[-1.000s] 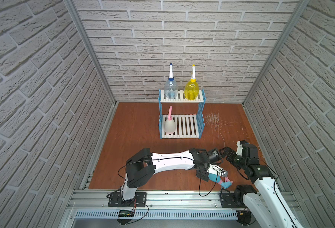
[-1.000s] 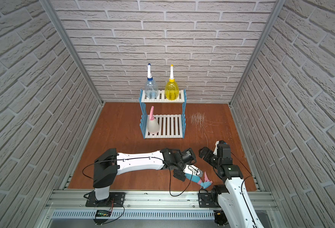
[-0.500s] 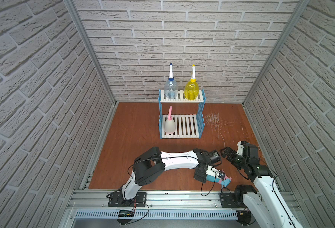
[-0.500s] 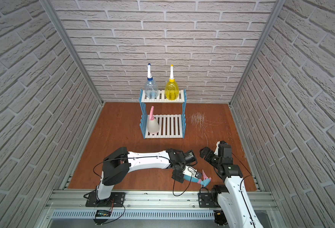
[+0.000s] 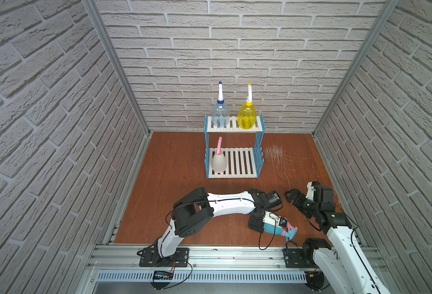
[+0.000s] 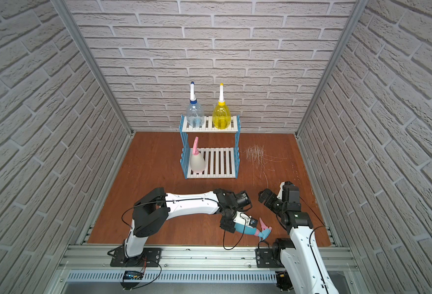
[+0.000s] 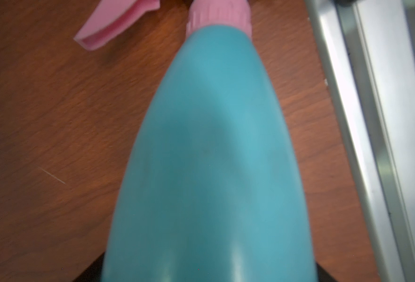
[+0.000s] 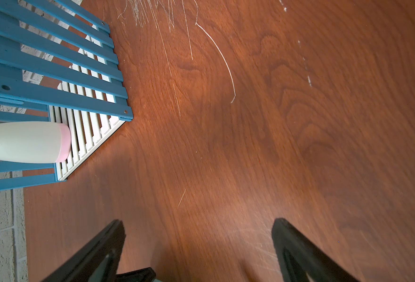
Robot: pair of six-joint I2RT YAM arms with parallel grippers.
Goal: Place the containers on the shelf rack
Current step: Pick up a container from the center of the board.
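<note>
The light blue bottle [image 5: 272, 227] with pink trim lies on its side on the brown floor near the front rail, nozzle [image 5: 290, 230] pointing right. My left gripper [image 5: 265, 225] straddles its wide body, which fills the left wrist view [image 7: 211, 146] and hides the jaws. My right gripper [image 5: 290, 196] hovers open and empty over bare floor, further back than the bottle [image 8: 198, 221]. On the shelf rack [image 5: 259, 152] the clear bottle [image 5: 220, 115] and yellow bottle [image 5: 246, 117] stand on the top shelf. The cream bottle [image 5: 219, 161] stands lower left.
White scratches [image 5: 273, 152] mark the floor right of the rack. An aluminium rail [image 5: 235, 252] runs along the front edge, close beside the blue bottle [image 7: 372, 122]. Brick walls close in the left, right and back. The lower shelf's right half [image 5: 243, 163] holds nothing.
My left gripper has slid further along the blue bottle's body and its jaws have drawn in a little. The bottle's nozzle has swung slightly. The right arm has barely moved.
</note>
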